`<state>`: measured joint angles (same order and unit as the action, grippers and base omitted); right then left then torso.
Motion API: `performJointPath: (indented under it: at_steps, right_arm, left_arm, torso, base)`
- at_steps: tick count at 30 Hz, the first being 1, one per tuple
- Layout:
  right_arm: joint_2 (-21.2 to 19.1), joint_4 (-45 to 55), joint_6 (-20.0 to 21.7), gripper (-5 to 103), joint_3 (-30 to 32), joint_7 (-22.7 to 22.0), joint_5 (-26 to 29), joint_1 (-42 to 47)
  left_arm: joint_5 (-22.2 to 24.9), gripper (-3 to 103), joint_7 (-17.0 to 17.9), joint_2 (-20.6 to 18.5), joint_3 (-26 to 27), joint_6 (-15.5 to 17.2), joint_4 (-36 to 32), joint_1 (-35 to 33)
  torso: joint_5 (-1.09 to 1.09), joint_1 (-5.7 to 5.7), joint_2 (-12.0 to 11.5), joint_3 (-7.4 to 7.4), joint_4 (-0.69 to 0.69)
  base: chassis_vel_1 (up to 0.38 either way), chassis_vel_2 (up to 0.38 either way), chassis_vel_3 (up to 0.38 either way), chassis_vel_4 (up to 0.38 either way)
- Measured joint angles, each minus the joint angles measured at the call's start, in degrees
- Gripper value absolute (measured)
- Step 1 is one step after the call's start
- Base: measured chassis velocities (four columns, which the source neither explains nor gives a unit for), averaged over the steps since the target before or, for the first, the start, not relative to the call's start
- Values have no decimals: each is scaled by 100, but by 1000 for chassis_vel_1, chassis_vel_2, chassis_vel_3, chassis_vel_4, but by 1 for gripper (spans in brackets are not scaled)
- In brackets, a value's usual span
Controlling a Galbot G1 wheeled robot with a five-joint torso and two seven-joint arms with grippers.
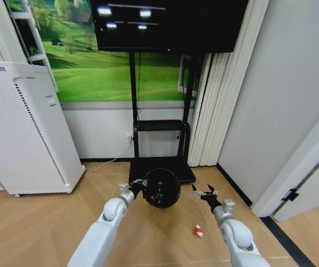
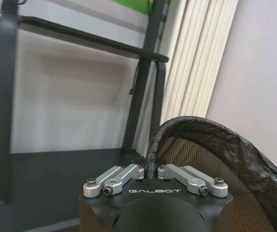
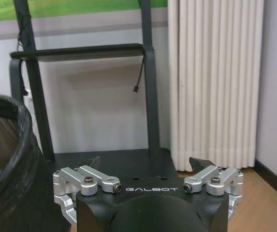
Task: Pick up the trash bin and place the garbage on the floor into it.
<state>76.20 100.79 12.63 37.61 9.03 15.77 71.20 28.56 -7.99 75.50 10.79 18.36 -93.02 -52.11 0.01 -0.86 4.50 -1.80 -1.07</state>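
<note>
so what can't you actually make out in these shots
- What lies inside the trash bin: head view, red specks too small to name.
- The red-and-white litter item on the floor: head view, too small to tell can from wrapper.
- The bin's base: left wrist view, cut off by the edge; the left gripper is shut on its rim.
- Floor under the open right gripper: right wrist view, hidden by its body.

one trash bin point(image 1: 161, 188), one red-and-white can point(image 1: 199, 231)
</note>
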Motion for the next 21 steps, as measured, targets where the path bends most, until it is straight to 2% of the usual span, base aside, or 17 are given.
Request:
performJointPath:
  at_steps: [5, 13, 21]
  right_arm:
    - [19, -282, 30, 100, -45, -6, -49, 67]
    - [1, -1137, 148, 100, -285, 12, -222, 408]
    - [92, -1883, -80, 100, -395, 32, -601, 317]
  left_arm:
    - [44, 7, 38, -31, 14, 9, -73, -5]
    - [64, 7, 59, -44, 59, 20, -108, 5]
    - [65, 7, 59, 9, 59, 19, -109, 7]
  torso:
    - [-1, 0, 0, 0, 2]
    - [-3, 0, 0, 1, 4]
    - [0, 0, 0, 0, 3]
  base:
    - [-68, -82, 77, 56]
    - [39, 58, -42, -29]
    - [0, 0, 0, 0]
